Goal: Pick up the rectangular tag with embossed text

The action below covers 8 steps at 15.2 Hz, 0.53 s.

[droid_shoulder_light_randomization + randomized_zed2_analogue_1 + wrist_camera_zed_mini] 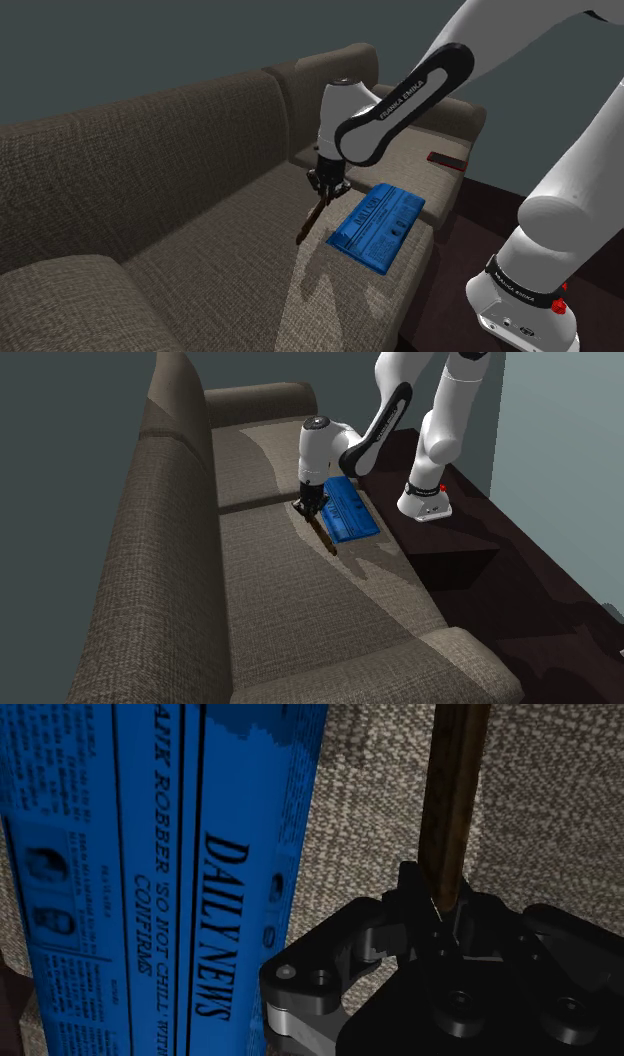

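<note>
The tag (312, 218) is a thin, dark brown rectangular strip. My gripper (325, 185) is shut on its upper end, and the strip slants down from the fingers toward the sofa seat (230, 250). In the second exterior view the tag (323, 533) hangs below the gripper (308, 507), just beside the blue newspaper. In the wrist view the tag (455, 794) runs straight out from between the black fingers of the gripper (440, 909), with sofa fabric behind it. I cannot make out any embossed text.
A folded blue newspaper (378, 225) headed "Daily News" (160, 854) lies on the seat near its front edge, right beside the tag. A small dark and red flat object (447, 160) rests on the far cushion. The sofa backrest (170, 552) rises behind.
</note>
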Available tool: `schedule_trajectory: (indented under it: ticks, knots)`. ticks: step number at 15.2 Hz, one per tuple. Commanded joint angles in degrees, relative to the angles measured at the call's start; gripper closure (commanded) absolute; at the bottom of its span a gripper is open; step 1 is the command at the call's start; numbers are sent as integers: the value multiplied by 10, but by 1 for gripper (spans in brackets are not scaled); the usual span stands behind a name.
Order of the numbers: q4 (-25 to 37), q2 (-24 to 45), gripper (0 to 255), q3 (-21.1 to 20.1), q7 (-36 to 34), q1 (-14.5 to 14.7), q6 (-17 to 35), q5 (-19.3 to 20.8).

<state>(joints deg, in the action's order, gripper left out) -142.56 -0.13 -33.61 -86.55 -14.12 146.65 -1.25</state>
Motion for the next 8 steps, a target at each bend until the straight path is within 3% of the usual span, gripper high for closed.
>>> schedule_trajectory:
  ticks: [1, 8]
  knots:
    - [4, -16, 255, 0, 11, 0, -18, -15]
    - [16, -53, 255, 3, 32, 3, -62, -44]
